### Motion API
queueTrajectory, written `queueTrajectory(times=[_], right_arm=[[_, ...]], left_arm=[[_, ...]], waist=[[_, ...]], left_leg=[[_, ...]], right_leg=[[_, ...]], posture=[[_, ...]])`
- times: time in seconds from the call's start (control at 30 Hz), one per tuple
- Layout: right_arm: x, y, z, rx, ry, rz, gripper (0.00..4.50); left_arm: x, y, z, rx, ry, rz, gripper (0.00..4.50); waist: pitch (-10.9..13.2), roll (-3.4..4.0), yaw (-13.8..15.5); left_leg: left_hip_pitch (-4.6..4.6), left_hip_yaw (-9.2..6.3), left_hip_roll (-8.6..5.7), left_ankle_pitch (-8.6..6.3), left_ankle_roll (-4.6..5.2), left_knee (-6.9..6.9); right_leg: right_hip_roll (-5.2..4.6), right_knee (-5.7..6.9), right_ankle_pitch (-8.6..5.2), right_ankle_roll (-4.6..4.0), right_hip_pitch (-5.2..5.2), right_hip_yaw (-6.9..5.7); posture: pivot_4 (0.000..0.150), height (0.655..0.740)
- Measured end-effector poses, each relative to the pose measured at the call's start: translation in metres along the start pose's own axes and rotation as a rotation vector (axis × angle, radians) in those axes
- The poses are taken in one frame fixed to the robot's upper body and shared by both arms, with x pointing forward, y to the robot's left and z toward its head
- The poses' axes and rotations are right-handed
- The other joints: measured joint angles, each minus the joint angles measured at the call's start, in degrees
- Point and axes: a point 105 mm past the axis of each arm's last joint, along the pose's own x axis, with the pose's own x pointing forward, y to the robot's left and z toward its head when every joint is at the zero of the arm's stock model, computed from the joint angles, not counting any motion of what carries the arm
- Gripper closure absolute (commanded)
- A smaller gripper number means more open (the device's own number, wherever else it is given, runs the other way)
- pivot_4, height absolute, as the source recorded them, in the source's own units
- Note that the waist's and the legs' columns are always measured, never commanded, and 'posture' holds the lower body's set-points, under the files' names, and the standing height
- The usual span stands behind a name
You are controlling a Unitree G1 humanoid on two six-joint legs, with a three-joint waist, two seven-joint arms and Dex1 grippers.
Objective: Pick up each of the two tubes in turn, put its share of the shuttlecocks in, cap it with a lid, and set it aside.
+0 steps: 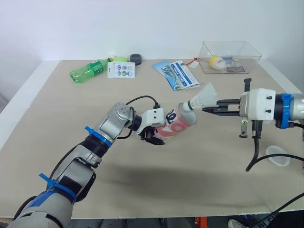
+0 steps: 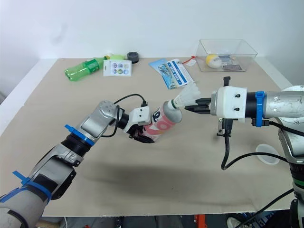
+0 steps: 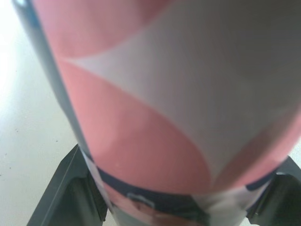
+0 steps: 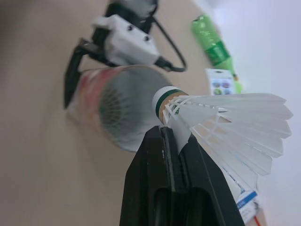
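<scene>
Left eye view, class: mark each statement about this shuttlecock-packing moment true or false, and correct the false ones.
1. The left gripper is shut on the tube, which it holds tilted off the table. True.
2. The right gripper grips the shuttlecock by its feathers, cork end at the tube's mouth. True.
3. The tube is capped with a lid. False: its mouth is open, and a clear lid lies on the table near the right arm.
4. The green bottle stands upright. False: it lies on its side at the far edge.
</scene>
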Motion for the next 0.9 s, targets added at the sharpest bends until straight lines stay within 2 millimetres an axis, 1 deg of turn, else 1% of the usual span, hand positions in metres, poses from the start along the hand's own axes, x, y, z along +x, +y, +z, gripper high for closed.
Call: queueTrajectory(times=[0.03, 0.1, 0.13, 0.2, 0.37, 0.4, 0.43, 0.53, 0.57, 0.6, 0.63, 0.67, 0.7, 0.73, 0.77, 0.8, 0.83, 0.9], right_arm=[[0.001, 0.0, 0.001, -0.003, -0.004, 0.007, 4.39], [0.007, 0.005, 0.001, -0.001, -0.018, 0.032, 3.81], [0.013, 0.009, 0.0, 0.013, -0.037, 0.049, 3.47], [0.021, 0.016, -0.004, 0.044, -0.06, 0.085, 2.61], [0.02, 0.016, -0.007, 0.062, -0.065, 0.1, 0.1], [0.02, 0.016, -0.007, 0.072, -0.071, 0.098, 0.04], [0.018, 0.008, -0.005, 0.133, -0.1, 0.069, 0.04], [0.009, -0.02, 0.001, 0.203, -0.144, -0.029, 0.04], [0.002, -0.035, 0.003, 0.201, -0.146, -0.074, 0.64], [-0.003, -0.046, 0.002, 0.194, -0.133, -0.108, 0.91], [-0.007, -0.052, 0.001, 0.187, -0.117, -0.124, 1.3], [-0.008, -0.055, -0.002, 0.172, -0.088, -0.114, 1.77], [-0.006, -0.053, -0.006, 0.159, -0.053, -0.089, 2.29], [0.0, -0.048, -0.01, 0.148, -0.021, -0.039, 2.69], [0.005, -0.042, -0.012, 0.147, -0.012, 0.001, 3.46], [0.011, -0.036, -0.013, 0.151, -0.013, 0.043, 3.88], [0.019, -0.029, -0.012, 0.15, -0.023, 0.095, 4.4], [0.03, -0.019, -0.008, 0.13, -0.034, 0.167, 4.46]], left_arm=[[0.0, 0.0, 0.0, -0.001, 0.0, 0.001, 1.53], [0.0, 0.0, 0.0, -0.003, 0.001, 0.002, 1.53], [0.0, 0.0, 0.0, -0.006, 0.001, 0.003, 1.53], [0.0, 0.0, 0.001, -0.006, 0.0, 0.005, 1.53], [0.0, 0.0, 0.002, -0.012, 0.002, 0.01, 1.53], [0.0, 0.0, 0.001, -0.013, 0.002, 0.011, 1.53], [-0.001, 0.0, 0.001, -0.012, 0.003, 0.015, 1.53], [-0.001, -0.001, 0.0, -0.012, 0.003, 0.017, 1.53], [-0.001, -0.001, 0.0, -0.013, 0.004, 0.018, 1.53], [-0.001, -0.002, 0.001, -0.01, 0.005, 0.017, 1.53], [-0.001, -0.002, 0.001, -0.007, 0.006, 0.015, 1.53], [-0.001, -0.003, 0.001, -0.004, 0.006, 0.014, 1.53], [-0.001, -0.003, 0.001, -0.001, 0.007, 0.013, 1.53], [-0.002, -0.003, 0.001, 0.001, 0.008, 0.014, 1.53], [-0.002, -0.003, 0.002, 0.004, 0.007, 0.014, 1.53], [-0.002, -0.003, 0.002, 0.005, 0.007, 0.013, 1.53], [-0.002, -0.003, 0.002, 0.006, 0.007, 0.013, 1.53], [-0.001, -0.003, 0.003, 0.006, 0.005, 0.012, 1.53]], waist=[[0.0, 0.0, 0.0], [0.0, 0.0, 0.0], [0.0, -0.01, -0.01], [0.0, -0.01, 0.01], [0.01, -0.01, 0.03], [0.01, -0.01, 0.03], [0.01, 0.0, -0.03], [0.02, 0.0, -0.04], [0.02, 0.01, -0.06], [0.02, 0.0, -0.05], [0.02, 0.0, 0.03], [0.02, 0.0, 0.02], [0.01, 0.0, 0.01], [0.01, 0.0, 0.0], [0.01, 0.01, 0.0], [0.01, 0.01, 0.0], [0.01, 0.02, 0.01], [0.01, 0.02, 0.07]], left_leg=[[0.0, 0.0, 0.01, 0.0, 0.0, 0.0], [0.01, 0.0, 0.02, 0.0, 0.0, 0.0], [0.02, 0.0, 0.03, 0.0, 0.0, 0.01], [0.0, 0.0, 0.0, 0.0, 0.0, 0.02], [-0.03, -0.01, 0.01, 0.0, 0.0, 0.01], [-0.02, -0.01, 0.01, 0.0, 0.0, 0.01], [-0.02, 0.0, 0.02, 0.0, 0.0, 0.02], [-0.01, -0.01, 0.02, 0.01, 0.01, 0.03], [0.01, 0.01, 0.03, 0.01, 0.01, 0.03], [0.01, 0.01, 0.03, 0.01, 0.01, 0.03], [0.01, 0.0, 0.03, 0.01, 0.01, 0.01], [0.0, 0.01, 0.04, 0.01, 0.01, 0.0], [0.0, 0.03, 0.04, 0.01, 0.01, -0.05], [0.01, 0.03, 0.04, 0.0, 0.01, -0.08], [0.0, 0.03, 0.04, 0.0, 0.02, -0.13], [-0.01, 0.03, 0.04, 0.0, 0.02, -0.17], [-0.02, 0.02, 0.03, 0.0, 0.02, -0.17], [-0.05, -0.01, 0.03, 0.0, 0.02, -0.17]], right_leg=[[0.0, 0.0, 0.0, 0.0, 0.0, 0.0], [0.02, 0.0, 0.0, -0.01, 0.01, 0.0], [0.02, 0.0, 0.01, -0.01, 0.01, 0.0], [0.01, 0.01, 0.02, 0.0, 0.01, 0.0], [0.0, 0.0, 0.01, 0.01, -0.01, -0.01], [0.01, 0.01, 0.01, 0.01, -0.01, -0.01], [0.01, 0.01, 0.03, -0.01, -0.01, 0.01], [0.01, 0.02, 0.07, -0.03, -0.01, 0.0], [0.01, 0.02, 0.07, -0.04, 0.0, 0.01], [0.01, 0.01, 0.07, -0.05, 0.0, 0.0], [0.01, 0.01, 0.04, -0.06, 0.0, -0.02], [0.01, 0.01, 0.02, -0.06, -0.01, -0.02], [0.01, 0.0, 0.0, -0.06, -0.04, -0.01], [0.02, 0.0, -0.03, -0.07, -0.05, -0.01], [0.02, 0.01, -0.05, -0.07, -0.08, -0.01], [0.02, 0.01, -0.06, -0.08, -0.09, -0.01], [0.02, 0.01, -0.07, -0.08, -0.1, -0.02], [0.02, 0.01, -0.08, -0.07, -0.1, -0.03]], posture=[[0.15, 0.74], [0.15, 0.74], [0.15, 0.74], [0.15, 0.74], [0.15, 0.74], [0.15, 0.74], [0.15, 0.74], [0.15, 0.74], [0.15, 0.74], [0.15, 0.74], [0.15, 0.74], [0.15, 0.74], [0.15, 0.74], [0.15, 0.74], [0.15, 0.74], [0.15, 0.74], [0.15, 0.74], [0.15, 0.74]])
